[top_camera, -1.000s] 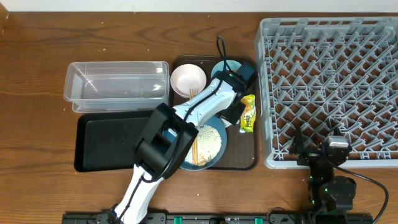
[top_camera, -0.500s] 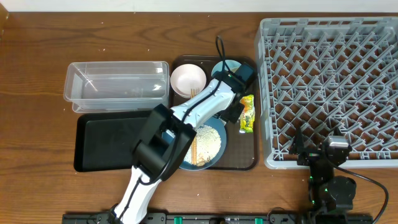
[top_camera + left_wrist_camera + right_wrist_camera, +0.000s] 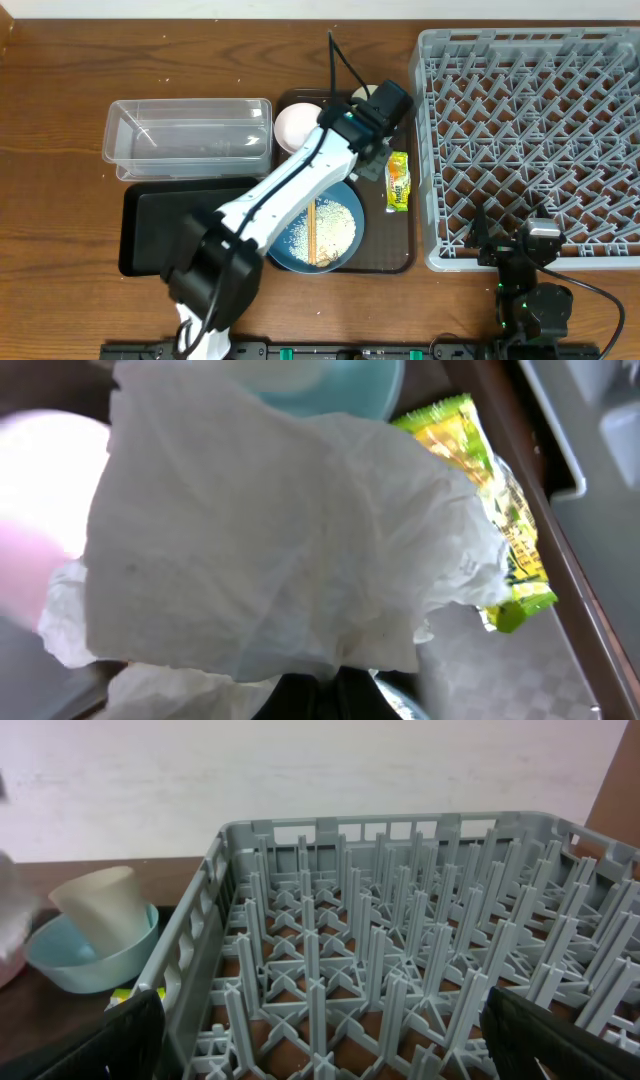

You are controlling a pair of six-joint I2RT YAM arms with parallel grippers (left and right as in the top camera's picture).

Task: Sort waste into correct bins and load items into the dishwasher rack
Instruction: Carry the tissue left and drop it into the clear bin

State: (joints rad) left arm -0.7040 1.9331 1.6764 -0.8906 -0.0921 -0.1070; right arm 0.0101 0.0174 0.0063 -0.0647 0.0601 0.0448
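Where the left pincer (image 3: 318, 695) closes, the napkin (image 3: 270, 530) sits clamped.

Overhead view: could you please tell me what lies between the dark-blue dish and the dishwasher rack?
The yellow-green snack wrapper, lying on the brown tray's right side; the overhead view shows it.

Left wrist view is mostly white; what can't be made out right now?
- Left wrist: napkin fills the frame, hiding nearly all of the left gripper.
- Left wrist: white bowl is a blur at the left edge.
- Overhead: left gripper covers the napkin and most of the blue bowl.
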